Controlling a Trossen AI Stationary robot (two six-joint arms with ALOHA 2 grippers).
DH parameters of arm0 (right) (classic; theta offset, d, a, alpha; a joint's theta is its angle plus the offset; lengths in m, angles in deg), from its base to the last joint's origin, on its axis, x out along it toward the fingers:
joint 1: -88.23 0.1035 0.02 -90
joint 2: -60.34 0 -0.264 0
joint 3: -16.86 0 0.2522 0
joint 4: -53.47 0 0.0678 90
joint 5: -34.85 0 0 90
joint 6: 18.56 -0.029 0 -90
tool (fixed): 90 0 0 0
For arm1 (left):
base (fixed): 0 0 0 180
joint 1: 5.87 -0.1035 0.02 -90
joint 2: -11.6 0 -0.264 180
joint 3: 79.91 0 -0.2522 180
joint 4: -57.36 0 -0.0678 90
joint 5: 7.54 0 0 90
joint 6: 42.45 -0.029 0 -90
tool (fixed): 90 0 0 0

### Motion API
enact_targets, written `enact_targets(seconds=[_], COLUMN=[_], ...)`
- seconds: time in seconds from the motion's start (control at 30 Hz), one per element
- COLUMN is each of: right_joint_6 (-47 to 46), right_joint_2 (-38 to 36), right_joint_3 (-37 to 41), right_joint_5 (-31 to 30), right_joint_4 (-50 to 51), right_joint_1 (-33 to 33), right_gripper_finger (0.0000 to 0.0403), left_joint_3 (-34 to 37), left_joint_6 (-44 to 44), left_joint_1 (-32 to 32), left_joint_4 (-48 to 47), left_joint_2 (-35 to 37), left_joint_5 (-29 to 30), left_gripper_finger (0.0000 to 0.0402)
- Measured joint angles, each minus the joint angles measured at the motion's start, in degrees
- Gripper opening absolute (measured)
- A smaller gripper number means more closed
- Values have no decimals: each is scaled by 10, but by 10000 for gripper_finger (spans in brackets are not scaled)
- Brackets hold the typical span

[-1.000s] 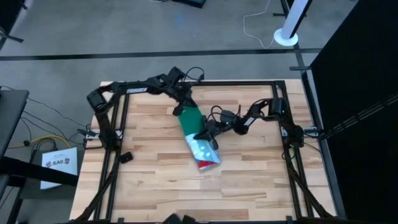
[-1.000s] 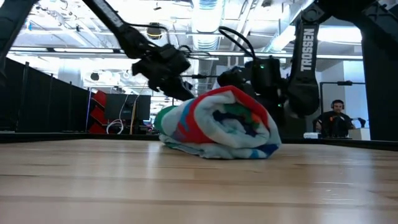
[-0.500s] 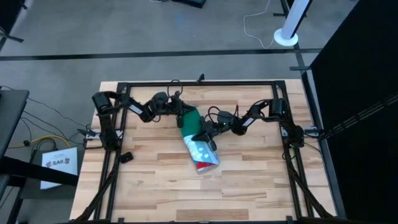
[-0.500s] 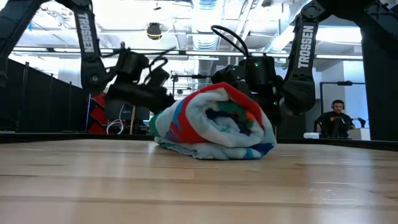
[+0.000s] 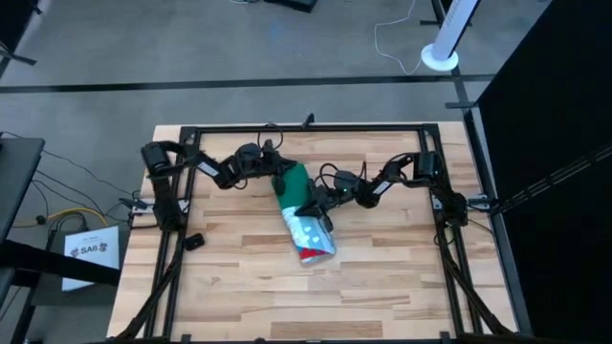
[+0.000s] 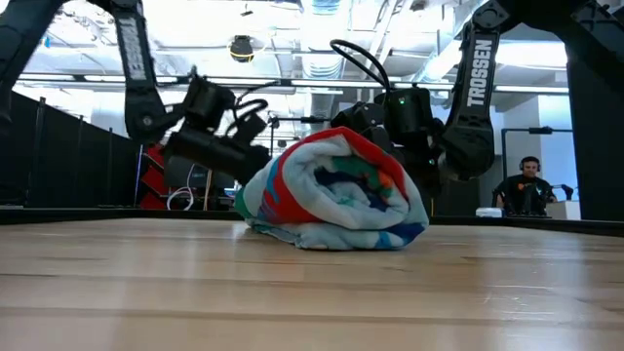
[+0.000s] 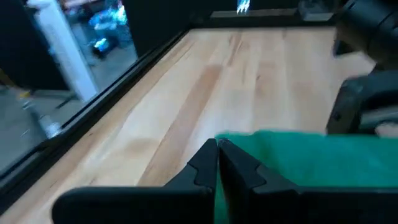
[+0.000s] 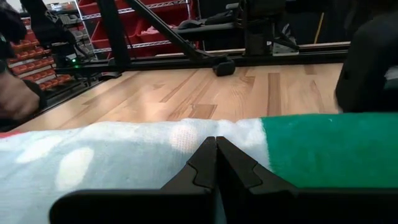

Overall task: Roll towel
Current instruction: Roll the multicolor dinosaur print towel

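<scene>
**Two grippers on one roll: watch the long axis**

Both of your arms are at the towel (image 5: 299,210), which lies near the middle of the table (image 5: 382,277) as a fat bundle. Its long axis runs diagonally in the high view, from a plain green end toward the far rail to a printed end, blue, white and red, toward the near edge. In the low view you look into that printed end and see the spiral of layers, so the rolling looks well advanced, perhaps all but finished.

Your left gripper (image 5: 278,174) sits at the green end of the towel, on its left flank. Its wrist view shows the two fingers pressed together with their tips at the edge of the green cloth; I cannot tell whether any fabric is pinched between them. Your right gripper (image 5: 313,204) sits against the towel's right flank, about halfway along its length. Its wrist view also shows fingers pressed together, tips against the seam where the pale print meets the green; again no clear pinch.

So the bundle lies between your two hands, and neither reaches the printed end. Any further turn should, in my judgement, push across the long axis, not along it. That printed end is unsupported and could loosen or skew.
</scene>
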State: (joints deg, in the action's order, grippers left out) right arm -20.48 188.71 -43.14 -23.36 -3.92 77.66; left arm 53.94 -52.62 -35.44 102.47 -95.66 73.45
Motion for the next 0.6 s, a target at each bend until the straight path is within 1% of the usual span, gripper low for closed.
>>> enact_targets(seconds=[0.07, 0.13, 0.2, 0.27, 0.33, 0.43, 0.5, 0.6], right_joint_6=[0, 0, 0, 2, 2, 2, 2, 2], right_joint_2=[0, 0, 0, 0, 0, 0, 0, 0], right_joint_3=[0, 0, 0, 0, 0, 0, 1, 1], right_joint_5=[1, 4, 4, 4, 4, 4, 4, 4], right_joint_4=[1, 2, 3, 3, 4, 4, 5, 8], right_joint_1=[0, 0, 0, 0, 1, 1, 1, 1], right_gripper_finger=[0, 0, 0, 0, 0, 0, 0, 0], left_joint_3=[1, 0, -7, -12, -29, -55, -67, -74], left_joint_6=[-13, -18, -16, -17, -25, -43, -50, -60], left_joint_1=[3, 11, 24, 39, 54, 70, 71, 63], left_joint_4=[-27, -35, -38, -64, -86, -92, -100, -127], left_joint_2=[40, 74, 84, 77, 56, 15, -7, -12], left_joint_5=[9, 17, 14, 12, 10, 9, 14, 39], left_gripper_finger=[0, 0, 0, 0, 0, 0, 0, 0])
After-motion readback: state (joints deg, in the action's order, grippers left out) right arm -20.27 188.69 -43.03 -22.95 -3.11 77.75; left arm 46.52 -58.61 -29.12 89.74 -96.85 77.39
